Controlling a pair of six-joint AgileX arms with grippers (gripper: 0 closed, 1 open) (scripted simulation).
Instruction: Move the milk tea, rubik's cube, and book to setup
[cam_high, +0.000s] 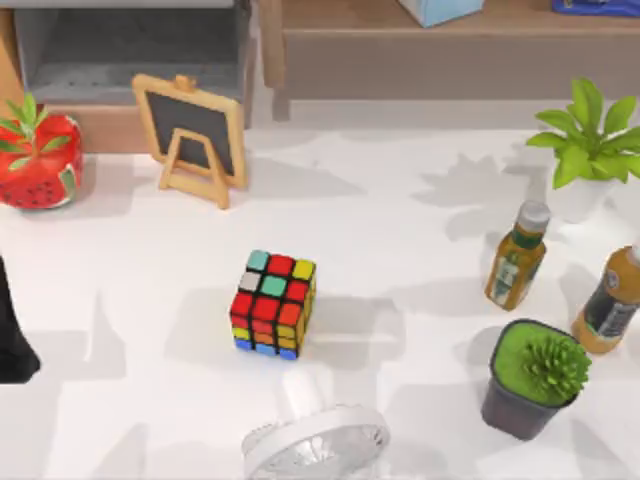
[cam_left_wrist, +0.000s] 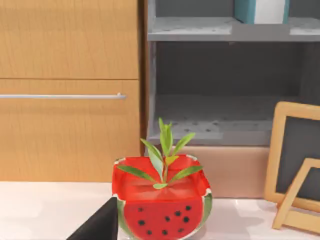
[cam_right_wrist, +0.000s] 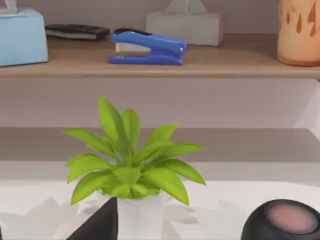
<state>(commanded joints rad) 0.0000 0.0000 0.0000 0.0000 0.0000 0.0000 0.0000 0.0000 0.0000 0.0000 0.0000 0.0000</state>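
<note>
One rubik's cube (cam_high: 273, 303), upright, mid-table (cam_high: 420, 230)

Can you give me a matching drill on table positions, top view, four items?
Things:
1. scrambled multicoloured rubik's cube
2. red watermelon-pattern planter
3. wooden-framed mini chalkboard
4. white round desk fan

Places:
A. far left edge of the table
B. near edge, centre
C. middle of the table
D. back of the table, left of centre

Pairs: 1-C, 2-A, 3-D, 4-B
</note>
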